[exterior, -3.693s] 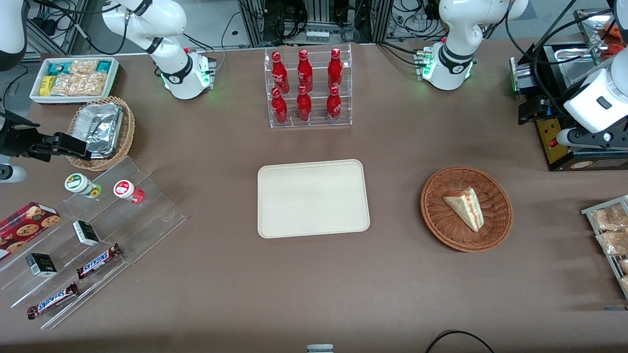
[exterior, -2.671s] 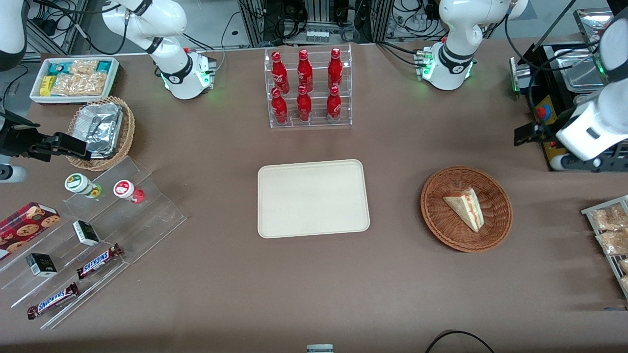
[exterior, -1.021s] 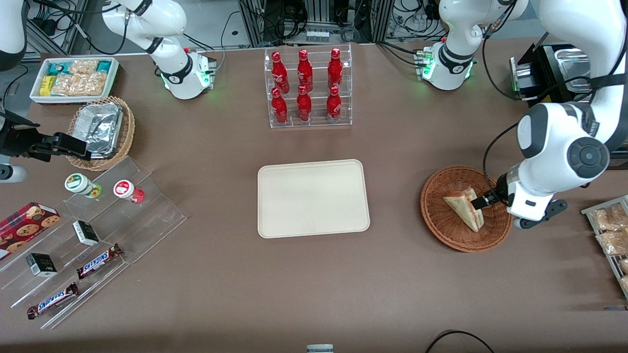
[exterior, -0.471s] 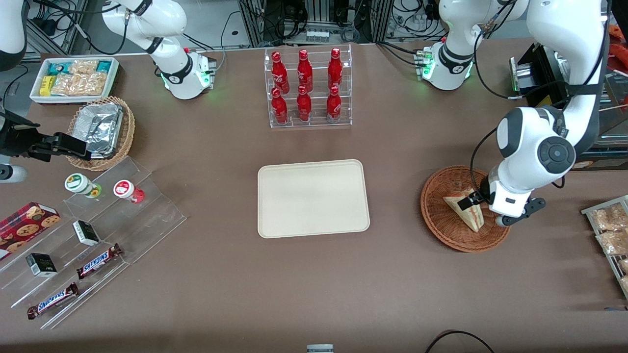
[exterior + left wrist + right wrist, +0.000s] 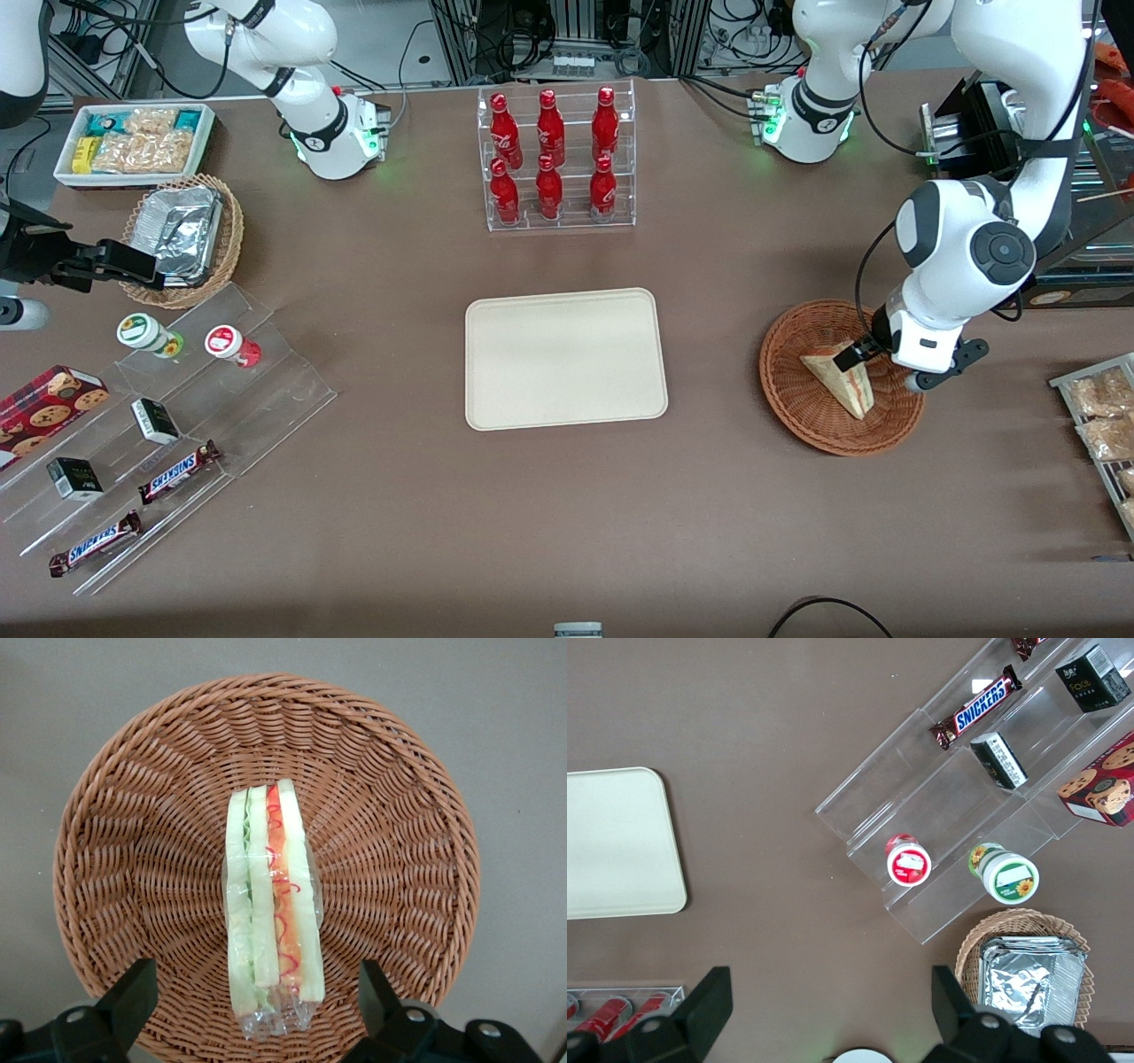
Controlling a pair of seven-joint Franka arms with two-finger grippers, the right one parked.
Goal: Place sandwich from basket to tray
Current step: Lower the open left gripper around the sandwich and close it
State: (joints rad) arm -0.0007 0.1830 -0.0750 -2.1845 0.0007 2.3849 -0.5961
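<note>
The sandwich (image 5: pixel 840 379) (image 5: pixel 269 904), a clear-wrapped pale wedge with red and green filling, lies in the reddish-brown wicker basket (image 5: pixel 797 403) (image 5: pixel 115 859). My gripper (image 5: pixel 858 356) (image 5: pixel 257 1005) hangs just above the sandwich's wide end, open, with one dark finger on each side of the wedge and clear of it. The cream tray (image 5: pixel 564 357) (image 5: pixel 616 842) lies flat beside the basket, toward the parked arm's end, with nothing on it.
A clear rack of red bottles (image 5: pixel 555 158) stands farther from the front camera than the tray. A wire rack of snack packets (image 5: pixel 1101 425) sits at the working arm's end. Stepped acrylic shelves with candy bars (image 5: pixel 159 416) and a foil-filled tan basket (image 5: pixel 184 237) lie toward the parked arm's end.
The working arm swung in from the table's end and came down over the basket. Over the last second the gripper moved only a little above the sandwich. The sandwich has not moved.
</note>
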